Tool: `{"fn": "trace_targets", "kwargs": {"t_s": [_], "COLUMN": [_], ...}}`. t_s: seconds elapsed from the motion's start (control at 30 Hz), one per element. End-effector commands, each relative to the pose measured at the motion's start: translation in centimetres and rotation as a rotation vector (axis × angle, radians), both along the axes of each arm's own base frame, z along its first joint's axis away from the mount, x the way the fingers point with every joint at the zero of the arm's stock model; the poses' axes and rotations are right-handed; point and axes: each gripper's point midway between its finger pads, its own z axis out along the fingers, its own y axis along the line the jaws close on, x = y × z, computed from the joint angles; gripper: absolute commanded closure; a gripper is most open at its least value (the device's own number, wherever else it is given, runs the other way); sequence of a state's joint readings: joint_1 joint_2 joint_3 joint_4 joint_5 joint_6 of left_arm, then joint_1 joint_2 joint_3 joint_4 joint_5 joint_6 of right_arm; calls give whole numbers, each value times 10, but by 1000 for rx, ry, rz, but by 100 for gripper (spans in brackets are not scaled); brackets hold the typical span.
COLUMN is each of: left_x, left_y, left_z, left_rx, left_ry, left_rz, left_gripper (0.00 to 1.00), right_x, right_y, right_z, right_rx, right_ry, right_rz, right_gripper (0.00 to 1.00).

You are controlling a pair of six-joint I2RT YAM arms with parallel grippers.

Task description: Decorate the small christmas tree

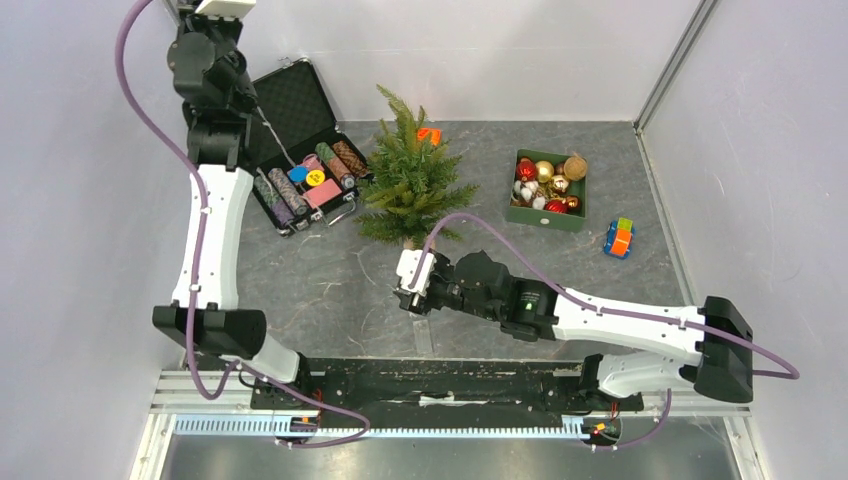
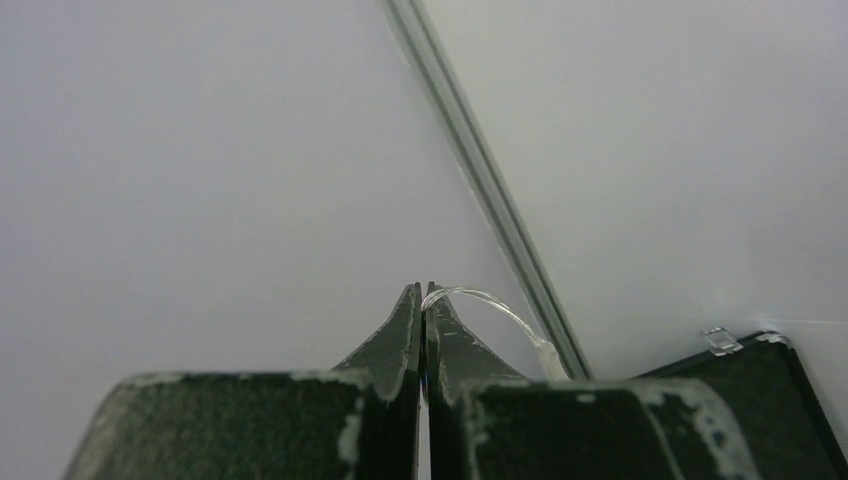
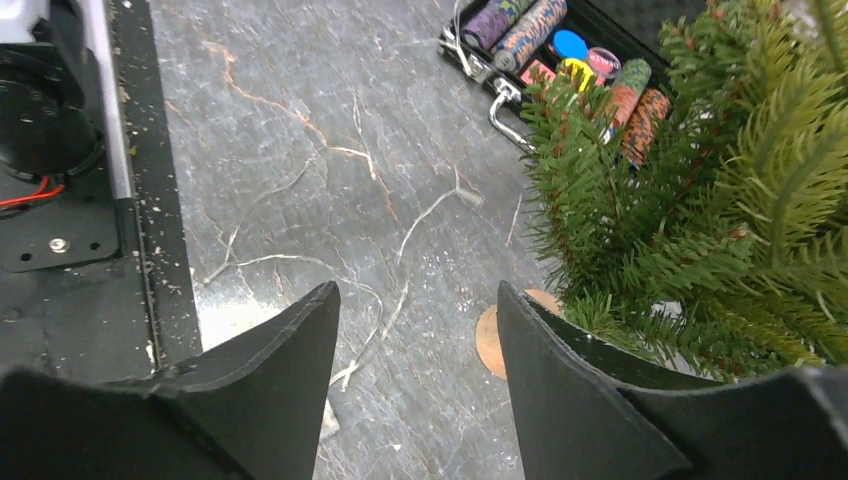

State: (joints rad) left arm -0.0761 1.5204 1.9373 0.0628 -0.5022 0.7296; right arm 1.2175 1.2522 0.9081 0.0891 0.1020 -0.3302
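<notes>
- The grey marbled table (image 1: 330,290) carries all items; both arm bases are bolted at its near edge.
- The left arm (image 1: 215,230) extends upward along the left side, above the open case.
- The right arm (image 1: 620,325) reaches across the near centre of the table toward the tree.
- The black briefcase (image 1: 300,100) lies open at the far left, lid upright, with rolls of patterned chips (image 1: 300,185) in its lower half.
- The small christmas tree (image 1: 405,180) stands upright at the far centre, just right of the briefcase and well left of the green box. Its tan stump base (image 3: 488,340) rests on the table, partly hidden by the low branches.
- The green box (image 1: 548,217) sits right of the tree and holds red, gold and white ornaments (image 1: 545,180).
- The right gripper (image 3: 415,290) is low over the table just beside the tree base. Its jaws are spread apart with nothing between them.
- The left gripper (image 2: 424,288) is raised and faces the pale wall. Its jaws are closed tip to tip, pinching a clear thread (image 2: 500,308) that curves away to the right.
- A multicoloured block toy (image 1: 619,238) lies right of the box.
- A small orange object (image 1: 430,134) shows behind the tree; its type cannot be determined.
</notes>
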Motion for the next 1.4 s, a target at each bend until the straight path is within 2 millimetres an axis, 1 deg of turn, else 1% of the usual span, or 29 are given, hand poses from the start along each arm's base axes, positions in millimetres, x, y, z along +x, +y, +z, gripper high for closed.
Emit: {"fn": "trace_targets", "kwargs": {"t_s": [0.0,0.03,0.07,0.1,0.17,0.2,0.23,0.33,0.37,0.4,0.43,0.47,0.5,0.53,0.57,0.6,0.63,0.7,0.77,0.8,0.87,1.0,1.07,1.17,1.27,1.37], "left_x": [22,28,33,39,45,48,51,59,60,62,63,63,64,65,64,64,65,65,63,61,58,51,50,49,46,43], "left_y": [-37,-46,-56,-63,-76,-82,-90,-113,-123,-135,-145,-156,-167,-177,-188,-196,-204,-216,-226,-232,-242,-251,-255,-259,-263,-264], "left_z": [11,9,9,8,11,13,15,20,23,20,19,19,16,12,10,7,4,0,0,-2,-4,-8,-12,-15,-15,-16], "left_rx": [-17,-7,9,24,54,68,81,98,109,121,131,142,157,176,196,228,249,278,271,269,263,243,254,266,270,276], "left_ry": [-60,-52,-46,-38,-33,-33,-34,-23,-28,-9,-1,6,22,38,49,65,77,88,89,96,109,132,150,160,163,169], "left_rz": [-164,-186,-205,-214,-231,-240,-254,-331,-375,-416,-446,-474,-503,-532,-552,-564,-569,-567,-583,-597,-614,-627,-631,-629,-636,-637], "left_gripper": [98,98,98,98,98,98,98,98,98,98,98,98,98,98,98,98,98,98,98,98,98,98,98,98,98,98], "right_x": [-17,-19,-19,-17,-8,1,15,51,66,79,94,112,124,142,155,172,185,196,207,214,224,239,241,250,266,282], "right_y": [-2,-6,-12,-20,-39,-49,-61,-85,-89,-93,-97,-101,-103,-106,-109,-108,-104,-84,-63,-55,-45,-32,-25,-17,-15,-11], "right_z": [64,85,112,129,188,211,236,296,306,318,324,328,335,336,342,342,342,343,340,335,326,315,312,307,303,295], "right_rx": [151,178,215,217,276,297,321,398,403,420,438,461,500,541,588,619,644,659,701,731,784,820,828,844,877,897], "right_ry": [-18,-29,-42,-41,-75,-92,-110,-181,-202,-225,-234,-231,-229,-200,-196,-178,-169,-160,-102,-60,-20,-5,-14,-21,-31,-43], "right_rz": [77,83,79,67,32,24,-6,-74,-97,-121,-139,-157,-145,-139,-132,-119,-93,25,123,156,202,216,218,191,115,57], "right_gripper": [37,35,33,33,29,27,27,23,22,21,20,20,20,20,22,22,23,20,17,17,18,19,19,20,25,34]}}
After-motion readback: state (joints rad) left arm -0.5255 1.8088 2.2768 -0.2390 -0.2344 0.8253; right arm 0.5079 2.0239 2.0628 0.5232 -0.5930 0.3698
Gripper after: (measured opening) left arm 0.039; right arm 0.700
